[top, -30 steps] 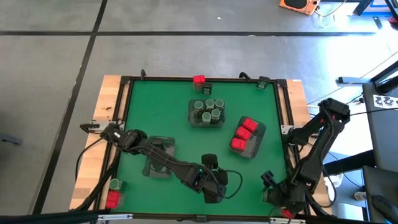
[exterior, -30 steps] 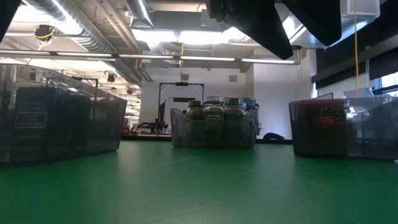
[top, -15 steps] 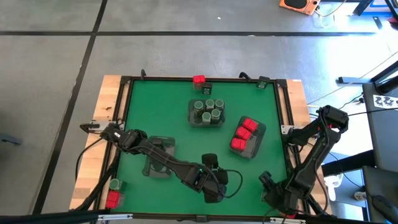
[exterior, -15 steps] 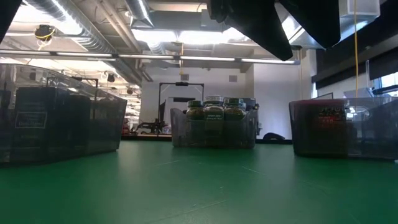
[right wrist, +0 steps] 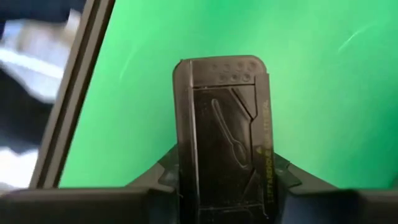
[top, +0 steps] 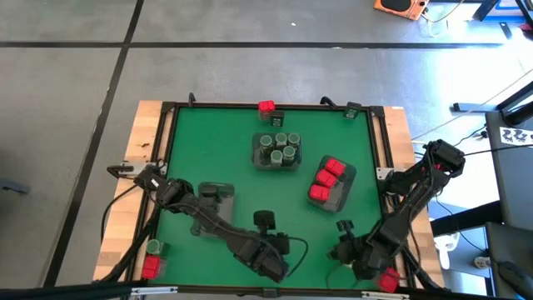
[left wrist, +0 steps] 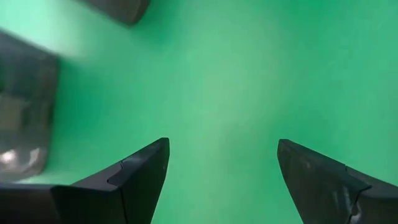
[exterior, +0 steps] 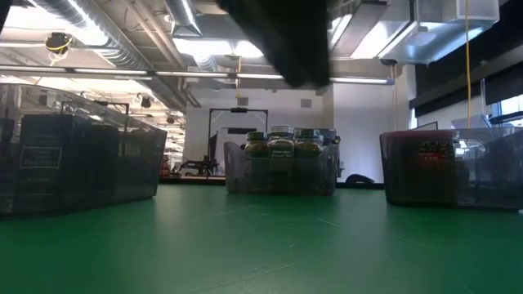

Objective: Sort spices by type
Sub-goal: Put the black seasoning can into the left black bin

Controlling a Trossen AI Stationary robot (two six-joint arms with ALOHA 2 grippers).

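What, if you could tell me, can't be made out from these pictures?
- High view: the right gripper and left gripper are too small to show any tin.
- Right wrist view: the tin hides its own lower end between the fingers; its label is too small to read.
- Low view: a blurred dark arm covers the ceiling.
- Left tray: contents dim behind its tinted wall.

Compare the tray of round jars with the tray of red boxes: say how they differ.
The tray of round jars sits square to the table edges near the middle; the tray of red boxes lies turned at an angle, nearer the right side. The first holds grey-green round jars standing upright in a cluster; the second holds red boxes in a row. Both are grey, see-through trays on the green mat.
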